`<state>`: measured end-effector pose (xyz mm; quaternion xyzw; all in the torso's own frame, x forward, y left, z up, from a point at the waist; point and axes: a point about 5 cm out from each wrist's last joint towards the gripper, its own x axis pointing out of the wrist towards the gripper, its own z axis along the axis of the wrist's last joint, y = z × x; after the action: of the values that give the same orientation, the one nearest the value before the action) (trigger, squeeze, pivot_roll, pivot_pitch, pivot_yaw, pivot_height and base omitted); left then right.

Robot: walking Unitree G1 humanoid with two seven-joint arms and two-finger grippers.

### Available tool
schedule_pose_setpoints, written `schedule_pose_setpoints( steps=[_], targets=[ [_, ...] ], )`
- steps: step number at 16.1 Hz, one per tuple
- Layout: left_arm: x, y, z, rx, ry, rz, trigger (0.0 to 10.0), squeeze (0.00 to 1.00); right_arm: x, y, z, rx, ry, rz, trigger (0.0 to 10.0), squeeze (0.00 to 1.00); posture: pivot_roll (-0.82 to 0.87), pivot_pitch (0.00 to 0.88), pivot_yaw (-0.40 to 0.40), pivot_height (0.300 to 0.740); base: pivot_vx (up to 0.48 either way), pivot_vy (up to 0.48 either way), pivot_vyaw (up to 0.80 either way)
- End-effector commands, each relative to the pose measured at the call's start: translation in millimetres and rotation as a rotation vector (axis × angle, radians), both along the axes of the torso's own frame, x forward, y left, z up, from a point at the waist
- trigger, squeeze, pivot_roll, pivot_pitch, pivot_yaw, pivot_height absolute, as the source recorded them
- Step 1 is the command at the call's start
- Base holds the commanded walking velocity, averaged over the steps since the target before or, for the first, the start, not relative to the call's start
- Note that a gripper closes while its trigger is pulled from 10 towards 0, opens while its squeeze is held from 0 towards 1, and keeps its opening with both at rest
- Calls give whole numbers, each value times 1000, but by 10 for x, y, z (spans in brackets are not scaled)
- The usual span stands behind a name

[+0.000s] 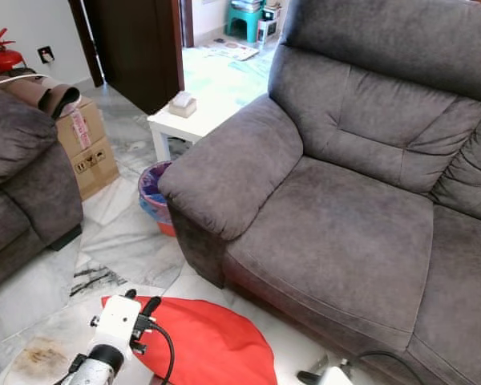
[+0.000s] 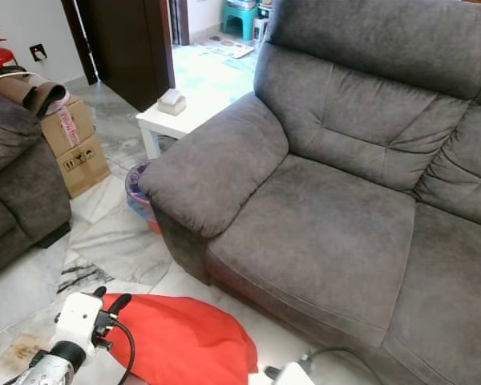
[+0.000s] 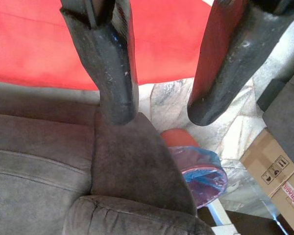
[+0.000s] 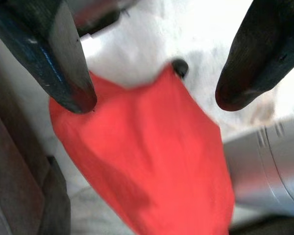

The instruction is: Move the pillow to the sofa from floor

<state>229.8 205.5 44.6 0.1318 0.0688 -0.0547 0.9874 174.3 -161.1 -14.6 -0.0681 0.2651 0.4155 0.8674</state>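
Observation:
The red pillow (image 1: 204,345) lies on the marble floor just in front of the grey sofa (image 1: 345,224), whose seat is bare. My left gripper (image 1: 142,300) hovers at the pillow's left edge, fingers apart and holding nothing. In the left wrist view its fingertips (image 3: 115,93) stand over the floor and the sofa armrest (image 3: 132,166). At the pillow's right, low by the sofa's front, my right gripper (image 1: 317,374) is open. The right wrist view looks between its open fingers (image 4: 63,68) down onto the pillow (image 4: 152,156).
A white side table (image 1: 184,122) with a tissue box (image 1: 182,103) stands beside the sofa arm. A bin with a blue bag (image 1: 152,194) sits in front of it. At the left are a second grey sofa (image 1: 16,176) and a cardboard box (image 1: 88,148). Bare marble floor (image 1: 128,241) lies between.

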Motion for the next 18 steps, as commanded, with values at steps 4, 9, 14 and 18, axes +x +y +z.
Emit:
schedule_pose_setpoints(
  steps=[4, 9, 14, 18],
  targets=[
    [-16, -18, -30, -3, 13, -7, 10000, 0, 75, 158, -108, 80, 2, -174, 10000, 0, 111, 139, -27, 638, 0, 0, 0],
    [-12, -17, -22, 1, 11, -10, 10000, 0, 286, -5, -176, 23, -31, -333, 10000, 0, 121, 144, -22, 638, 0, 0, 0],
    [-4, 15, 0, 9, 6, -5, 10000, 0, 373, -117, -237, 64, 9, -448, 10000, 0, 133, 147, -18, 638, 0, 0, 0],
    [-11, -1, -18, 22, 25, -37, 10000, 0, 424, -201, -206, 19, -57, -495, 10000, 0, 128, 146, -18, 638, 0, 0, 0]
  ],
)
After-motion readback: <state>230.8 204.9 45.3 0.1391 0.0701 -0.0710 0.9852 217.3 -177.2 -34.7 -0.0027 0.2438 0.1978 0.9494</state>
